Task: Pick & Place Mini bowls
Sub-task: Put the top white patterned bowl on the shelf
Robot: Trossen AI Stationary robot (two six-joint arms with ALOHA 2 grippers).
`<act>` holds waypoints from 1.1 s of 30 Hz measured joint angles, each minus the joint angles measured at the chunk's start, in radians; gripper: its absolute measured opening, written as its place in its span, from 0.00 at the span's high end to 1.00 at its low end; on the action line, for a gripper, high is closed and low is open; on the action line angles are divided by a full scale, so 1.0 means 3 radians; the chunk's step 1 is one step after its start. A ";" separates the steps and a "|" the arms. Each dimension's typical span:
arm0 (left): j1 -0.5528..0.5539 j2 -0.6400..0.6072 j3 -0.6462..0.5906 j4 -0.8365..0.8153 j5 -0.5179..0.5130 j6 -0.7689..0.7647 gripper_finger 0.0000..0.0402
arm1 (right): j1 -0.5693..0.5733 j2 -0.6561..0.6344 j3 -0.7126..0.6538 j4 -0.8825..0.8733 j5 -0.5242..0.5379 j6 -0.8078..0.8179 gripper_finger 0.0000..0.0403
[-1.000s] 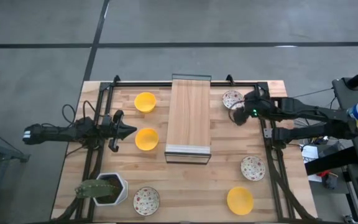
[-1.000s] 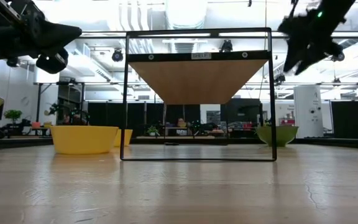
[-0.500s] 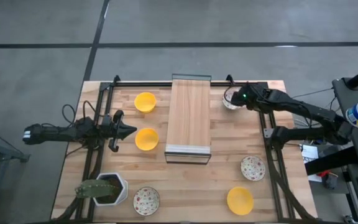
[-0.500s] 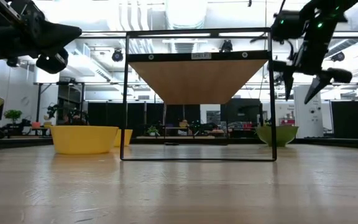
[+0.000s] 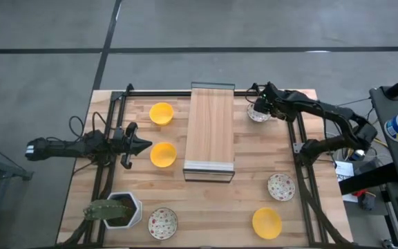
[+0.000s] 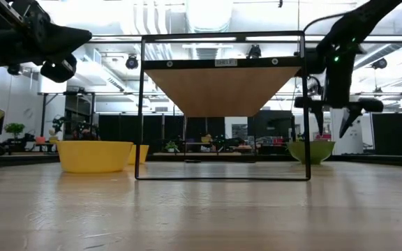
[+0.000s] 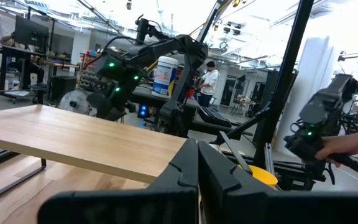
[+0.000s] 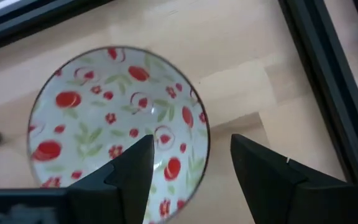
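Six mini bowls stand on their bases on the table. Three are yellow (image 5: 161, 113), (image 5: 163, 155), (image 5: 267, 222) and three are white with a red-green pattern (image 5: 258, 112), (image 5: 280, 186), (image 5: 162, 222). My right gripper (image 8: 191, 168) is open and points down over the far-right patterned bowl (image 8: 117, 118). One finger is above the bowl's inside and one outside its rim. In the low view the right gripper (image 6: 333, 129) hangs just above that bowl (image 6: 311, 151), apart from it. My left gripper (image 5: 146, 146) is shut and waits level beside the middle yellow bowl.
A wooden shelf on a black wire frame (image 5: 211, 131) stands mid-table between the bowls. A white hexagonal pot with a green plant (image 5: 119, 209) sits at the near left. Black frame rails (image 5: 297, 138) run along the table's sides, one close to the right gripper.
My right gripper has moved toward the table's far edge, over the far-right patterned bowl. It has tipped to point downward and has come down close above the bowl. The left arm and all bowls have kept still.
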 joint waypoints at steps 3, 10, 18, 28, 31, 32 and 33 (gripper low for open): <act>0.0001 0.0000 0.0000 0.0000 -0.0001 0.0000 1.00 | -0.0124 0.0185 0.0017 0.0036 -0.0008 -0.0055 0.51; 0.0000 0.0000 -0.0001 0.0000 -0.0001 0.0000 1.00 | -0.0307 0.0516 0.0019 0.0225 -0.0263 -0.0225 0.59; 0.0001 0.0000 -0.0001 0.0000 -0.0001 0.0000 1.00 | -0.0318 0.0596 0.0020 0.0271 -0.0273 -0.0544 0.83; 0.0000 0.0000 -0.0001 -0.0011 -0.0001 0.0000 1.00 | -0.0322 0.0217 0.0013 0.0273 -0.0246 -0.0654 0.97; 0.0000 0.0000 -0.0001 -0.0011 0.0000 0.0000 1.00 | -0.0320 0.0064 0.0015 0.0262 -0.0261 -0.0654 0.97; 0.0001 0.0000 -0.0001 -0.0010 0.0000 0.0000 1.00 | -0.0318 -0.0002 0.0015 0.0260 -0.0273 -0.0651 0.97; 0.0000 0.0000 0.0000 -0.0011 0.0000 0.0000 1.00 | -0.0318 -0.0086 0.0015 0.0257 -0.0309 -0.0642 0.97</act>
